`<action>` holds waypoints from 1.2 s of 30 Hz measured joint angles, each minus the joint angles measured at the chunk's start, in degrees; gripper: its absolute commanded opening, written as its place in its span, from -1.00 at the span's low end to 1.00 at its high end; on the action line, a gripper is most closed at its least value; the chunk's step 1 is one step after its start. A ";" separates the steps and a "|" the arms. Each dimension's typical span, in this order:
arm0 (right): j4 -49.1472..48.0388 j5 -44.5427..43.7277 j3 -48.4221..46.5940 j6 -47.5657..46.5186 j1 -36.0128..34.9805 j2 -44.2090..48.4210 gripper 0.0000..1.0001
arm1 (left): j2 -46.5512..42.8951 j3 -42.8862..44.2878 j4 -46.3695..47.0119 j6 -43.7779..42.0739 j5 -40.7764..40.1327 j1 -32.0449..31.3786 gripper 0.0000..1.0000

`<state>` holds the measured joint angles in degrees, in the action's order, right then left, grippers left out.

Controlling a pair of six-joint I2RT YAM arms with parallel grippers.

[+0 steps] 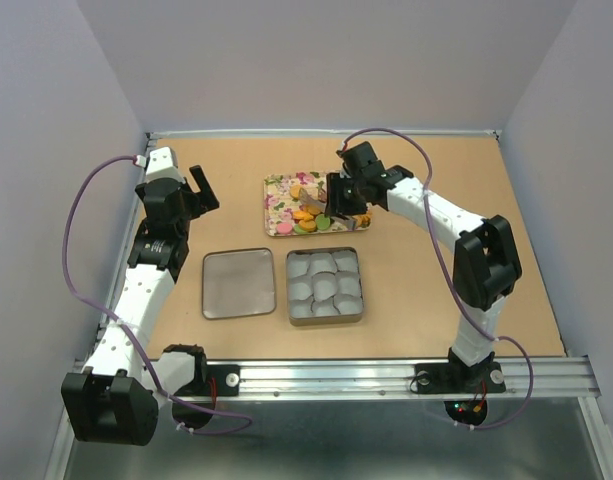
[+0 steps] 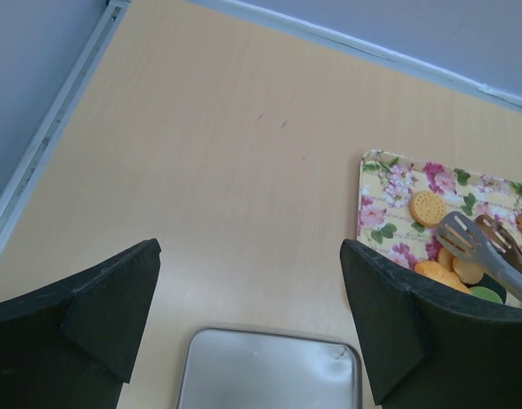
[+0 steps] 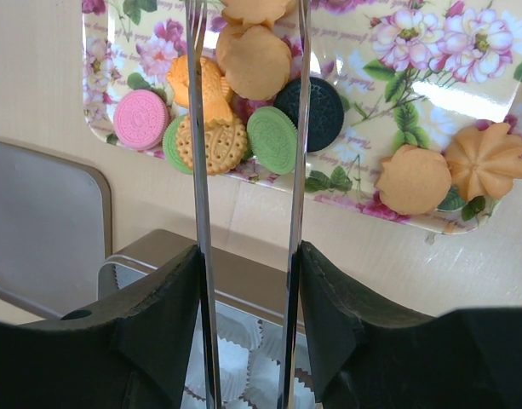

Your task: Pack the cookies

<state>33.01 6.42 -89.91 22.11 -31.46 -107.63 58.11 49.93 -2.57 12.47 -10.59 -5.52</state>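
Note:
The cookies (image 1: pixel 308 216) lie in a heap on a floral tray (image 1: pixel 276 190) at the table's middle back. They are mostly orange, with green, pink and dark ones (image 3: pixel 252 60). My right gripper (image 1: pixel 338 200) is shut on metal tongs (image 3: pixel 199 170) and hovers over the tray's near edge. The two tong arms flank the orange cookies; their tips run out of the right wrist view. The tongs' slotted heads (image 2: pixel 482 251) show over the heap in the left wrist view. My left gripper (image 1: pixel 201 190) is open and empty, left of the tray, above the table.
An open square tin (image 1: pixel 290 290) lined with white paper cups (image 3: pixel 235 349) sits in front of the tray. Its flat grey lid (image 1: pixel 238 283) lies to its left, below my left gripper (image 2: pixel 250 290). Grey walls close in the table's sides and back.

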 measured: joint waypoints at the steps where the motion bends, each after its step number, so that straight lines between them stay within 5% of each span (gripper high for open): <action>1: 0.00 -0.02 0.00 0.00 -0.11 -0.09 0.04 | 0.00 0.00 0.00 0.00 0.00 0.00 0.97; 16: 1.49 -2.91 -2.01 -0.04 -0.17 -0.52 -0.10 | 1.05 0.00 0.00 0.00 -0.83 0.02 0.97; 25: 4.94 -4.72 -11.89 -0.94 -0.17 0.26 -0.10 | -1.62 -1.68 0.66 3.61 -9.33 0.39 0.97; 36: 8.83 2.71 5.92 1.27 -0.70 25.20 -0.11 | -13.20 -10.60 10.47 6.16 -7.21 0.76 0.97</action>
<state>41.85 9.13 -83.99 23.38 -32.16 -82.43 44.91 39.33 7.90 18.63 -17.80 -4.75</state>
